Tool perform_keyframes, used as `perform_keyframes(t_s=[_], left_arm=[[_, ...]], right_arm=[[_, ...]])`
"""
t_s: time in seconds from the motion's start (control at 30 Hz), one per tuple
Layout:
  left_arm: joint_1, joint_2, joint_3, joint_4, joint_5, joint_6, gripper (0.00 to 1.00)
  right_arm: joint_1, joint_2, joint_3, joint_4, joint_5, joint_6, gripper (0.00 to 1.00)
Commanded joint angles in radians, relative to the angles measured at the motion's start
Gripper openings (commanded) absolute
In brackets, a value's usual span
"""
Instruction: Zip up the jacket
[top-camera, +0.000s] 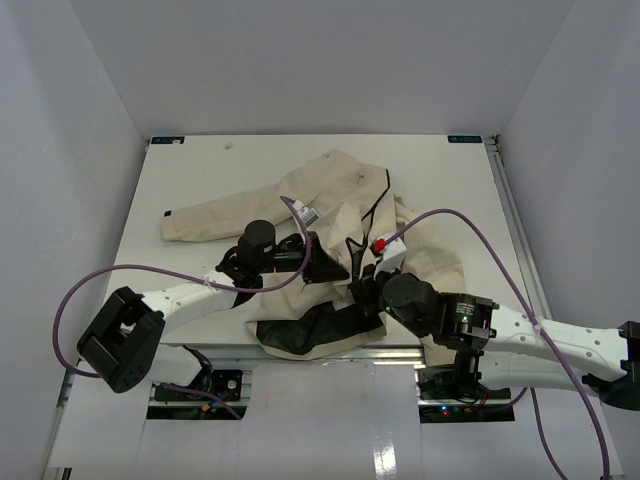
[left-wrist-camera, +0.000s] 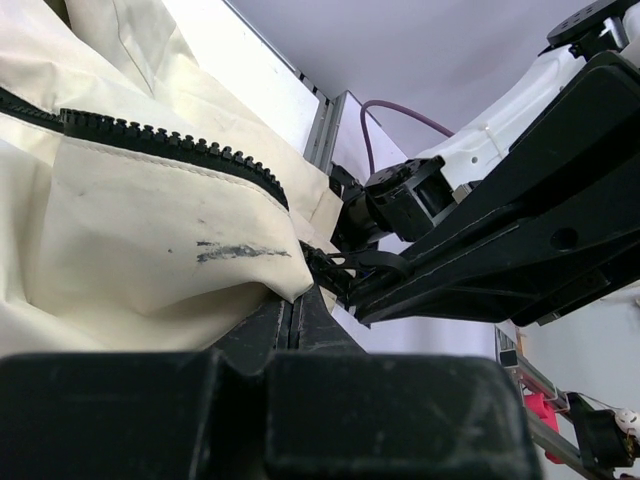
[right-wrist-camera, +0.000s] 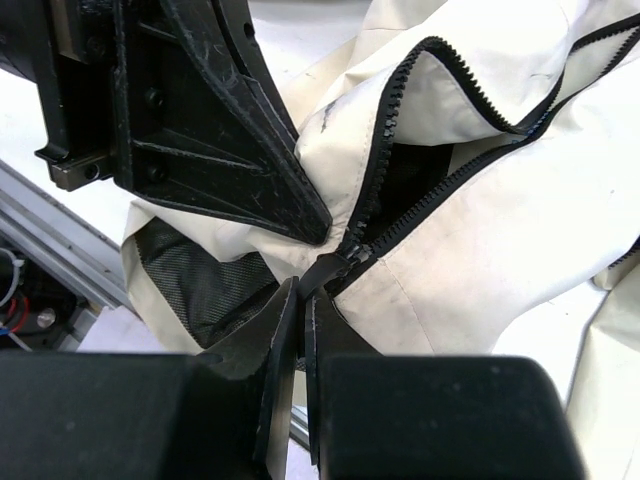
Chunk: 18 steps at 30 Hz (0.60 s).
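The cream jacket (top-camera: 340, 200) lies spread on the table with its black lining showing at the near hem. My left gripper (top-camera: 335, 268) (left-wrist-camera: 290, 300) is shut on the cream fabric at the bottom corner, just beside the zipper's foot. My right gripper (top-camera: 360, 290) (right-wrist-camera: 305, 290) is shut on the black zipper pull tab (right-wrist-camera: 325, 272), which hangs from the slider (right-wrist-camera: 352, 255) at the base of the zipper. Above the slider the two rows of black teeth (right-wrist-camera: 385, 170) stand apart. The left gripper's fingers (right-wrist-camera: 240, 170) sit just left of the slider.
One sleeve (top-camera: 200, 220) stretches toward the left of the white table (top-camera: 200, 170). A metal rail (top-camera: 400, 352) runs along the near edge under the hem. Purple cables (top-camera: 470, 225) arc over both arms. White walls enclose the table.
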Motion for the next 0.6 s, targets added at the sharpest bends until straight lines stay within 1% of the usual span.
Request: perform_keyframes(t_s=[0.0,0.2,0.23,0.33,0.4,0.57], left_arm=[[0.003,-0.008,-0.019,-0.026,0.019,0.011,0.00],[0.004,-0.034,-0.041,-0.022,-0.014,0.034,0.00],[0.003,-0.036,-0.040,-0.024,-0.016,0.037,0.00],[0.003,-0.036,-0.037,-0.025,-0.014,0.036,0.00],[0.003,-0.034,-0.039,-0.023,-0.012,0.034,0.00],[0.003,-0.035,-0.040,-0.014,-0.004,0.026,0.00]], right_arm=[[-0.019,0.014,0.071,0.042,0.121,-0.053,0.08],[-0.027,0.048,0.076,0.153,0.198,-0.120,0.08],[-0.032,0.054,0.082,0.162,0.206,-0.122,0.09],[-0.039,0.060,0.080,0.198,0.194,-0.140,0.26],[-0.041,0.059,0.068,0.245,0.170,-0.156,0.31],[-0.046,0.088,0.065,0.253,0.154,-0.187,0.42]])
